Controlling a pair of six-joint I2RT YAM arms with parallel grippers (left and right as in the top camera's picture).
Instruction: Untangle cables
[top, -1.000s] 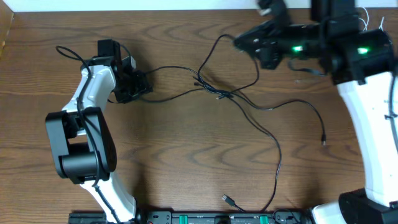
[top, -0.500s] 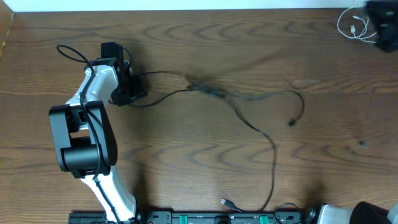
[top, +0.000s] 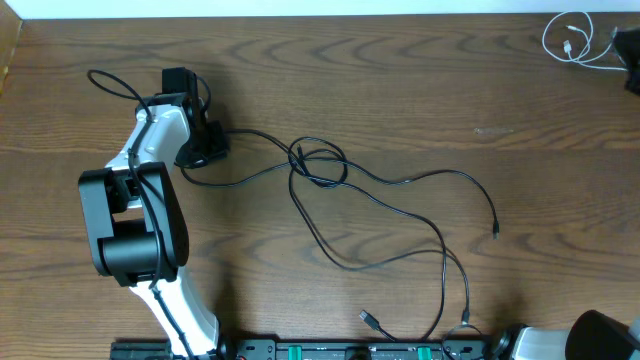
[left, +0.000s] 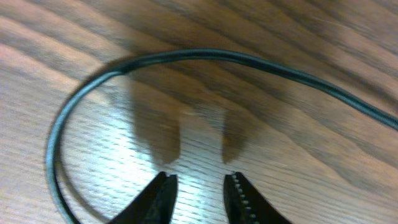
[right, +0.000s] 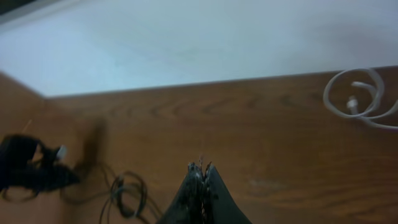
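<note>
A: Entry, cables. The black cables (top: 316, 172) lie loose on the desk (top: 300, 70), out ahead of the left jaws, crossing in one small looped tangle.

B: Loose ends?

A: From the tangle one strand runs on, farther from the left jaws, to a plug end (top: 495, 232). Another trails down to a second plug end (top: 369, 319) by the desk's near edge. A third strand leads back from the tangle toward the left jaws.

B: Is that strand gripped?

A: No. In the left wrist view the black cable (left: 211, 55) arcs across the wood just beyond the tips and curls down past the left finger (left: 160, 198). The left jaws are parted, with only bare desk in the gap: released.

B: White cord?

A: The white cord (top: 570, 44) is coiled in the far right corner of the desk, well apart from the black tangle and from the left jaws. In the right wrist view the same white cord (right: 354, 101) sits above and to the right of the right jaws.

B: State of the right jaws?

A: The fingers (right: 200, 186) are pressed together, clenched. I cannot tell whether anything thin is caught between them; the view is blurred. They hang high over the desk, with the black loops (right: 127, 193) low to their left.

B: Surroundings?

A: The left arm (top: 150, 150) reaches over the desk's left side. A pale wall (right: 186, 37) stands behind the far edge.
</note>
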